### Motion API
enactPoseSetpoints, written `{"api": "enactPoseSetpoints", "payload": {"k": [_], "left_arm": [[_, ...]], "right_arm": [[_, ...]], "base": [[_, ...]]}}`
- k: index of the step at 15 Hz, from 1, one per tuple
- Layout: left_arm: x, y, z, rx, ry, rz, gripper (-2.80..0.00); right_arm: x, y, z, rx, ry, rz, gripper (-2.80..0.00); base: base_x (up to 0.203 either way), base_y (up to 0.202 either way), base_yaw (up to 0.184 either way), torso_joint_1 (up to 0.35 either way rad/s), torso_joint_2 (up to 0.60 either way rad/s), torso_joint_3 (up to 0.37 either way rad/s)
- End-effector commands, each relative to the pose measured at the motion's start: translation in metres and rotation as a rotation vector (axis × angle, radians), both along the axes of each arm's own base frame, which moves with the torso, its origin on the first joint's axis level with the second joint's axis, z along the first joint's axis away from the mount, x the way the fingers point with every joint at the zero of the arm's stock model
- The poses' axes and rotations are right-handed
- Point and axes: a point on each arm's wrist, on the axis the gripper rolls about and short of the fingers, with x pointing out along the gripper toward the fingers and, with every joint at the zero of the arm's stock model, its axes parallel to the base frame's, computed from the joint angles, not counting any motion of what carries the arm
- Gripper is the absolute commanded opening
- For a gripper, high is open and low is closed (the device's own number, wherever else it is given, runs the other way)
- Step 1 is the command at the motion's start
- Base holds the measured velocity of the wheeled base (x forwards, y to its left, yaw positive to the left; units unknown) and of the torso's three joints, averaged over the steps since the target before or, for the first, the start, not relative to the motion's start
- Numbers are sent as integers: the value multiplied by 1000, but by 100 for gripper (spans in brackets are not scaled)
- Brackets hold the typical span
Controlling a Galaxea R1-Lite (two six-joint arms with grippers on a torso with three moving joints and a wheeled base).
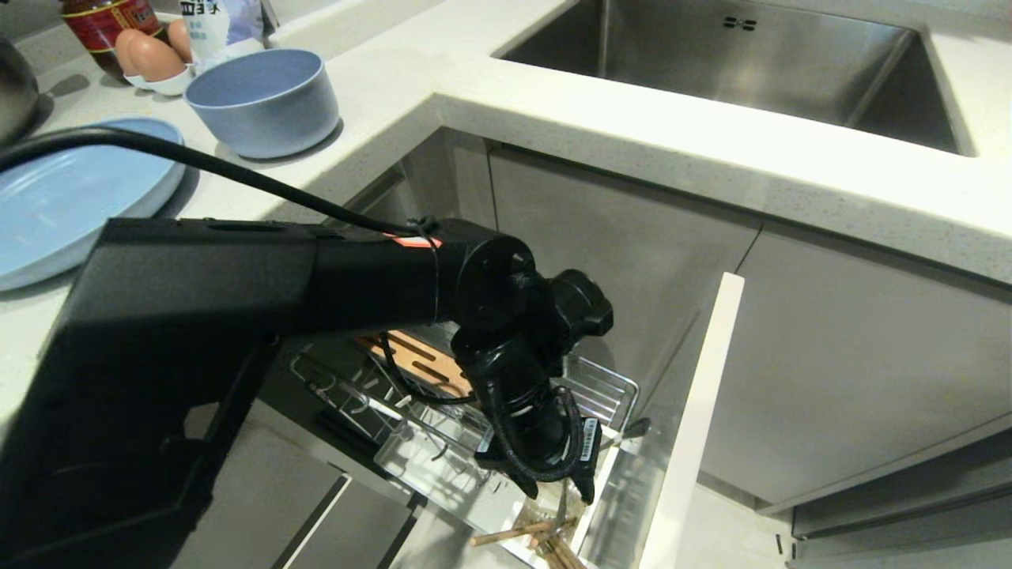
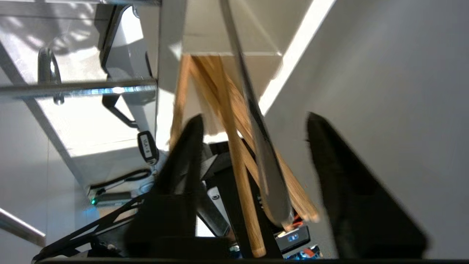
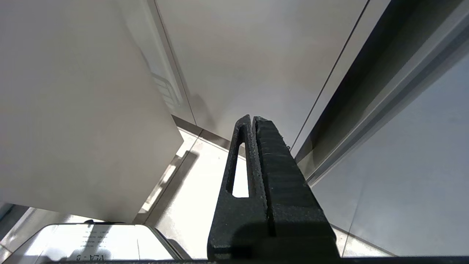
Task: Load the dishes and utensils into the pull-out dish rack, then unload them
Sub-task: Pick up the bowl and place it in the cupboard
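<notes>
The long light-brown wooden chopsticks (image 2: 234, 146) and the slim silver metal spoon (image 2: 269, 172) stand leaning together in the white plastic utensil caddy (image 2: 227, 33) at the front corner of the chrome wire pull-out dish rack (image 1: 609, 387), at about 6 o'clock in the head view, just behind the rack's flat grey-white front panel (image 1: 696, 427). The left gripper (image 2: 253, 146) hangs over them with its matte black fingers (image 2: 190, 146) spread apart, straddling the stems and clamping nothing. The step looks like the utensil drop-off, just finished. Next the arm would need to lift straight up clear of the stems, then fetch the dishes: the matte pale blue round deep bowl (image 1: 265, 99) at 11 o'clock and the pale blue oval plate (image 1: 63, 197) at 9 o'clock, both on the speckled white countertop (image 1: 632, 118). The right gripper (image 3: 254, 146) is parked low by the cabinets, fingers pressed together.
</notes>
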Motion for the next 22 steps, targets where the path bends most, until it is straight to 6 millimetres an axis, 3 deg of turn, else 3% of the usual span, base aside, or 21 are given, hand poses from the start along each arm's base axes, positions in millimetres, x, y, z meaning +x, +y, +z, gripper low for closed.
{"api": "enactPoseSetpoints", "payload": {"k": [1, 5, 6, 9, 13, 18, 22], "left_arm": [[-6, 6, 15, -28, -16, 1, 0], [-23, 24, 55, -99, -69, 4, 0], [-28, 29, 64, -114, -87, 5, -280], [-46, 50, 100, -164, -184, 51, -280], [-79, 93, 153, -242, -378, 117, -280], [-130, 161, 217, -403, -717, 255, -280], [-142, 203, 256, -473, -1072, 346, -280]], "right_arm": [[0, 0, 0, 0, 0, 1, -280], [0, 0, 0, 0, 0, 1, -280], [0, 0, 0, 0, 0, 1, -280], [0, 0, 0, 0, 0, 1, -280], [0, 0, 0, 0, 0, 1, -280], [0, 0, 0, 0, 0, 1, -280], [0, 0, 0, 0, 0, 1, -280]], "base": [[0, 0, 0, 0, 0, 0], [0, 0, 0, 0, 0, 0], [0, 0, 0, 0, 0, 0], [0, 0, 0, 0, 0, 0], [0, 0, 0, 0, 0, 0], [0, 0, 0, 0, 0, 0], [0, 0, 0, 0, 0, 0]]}}
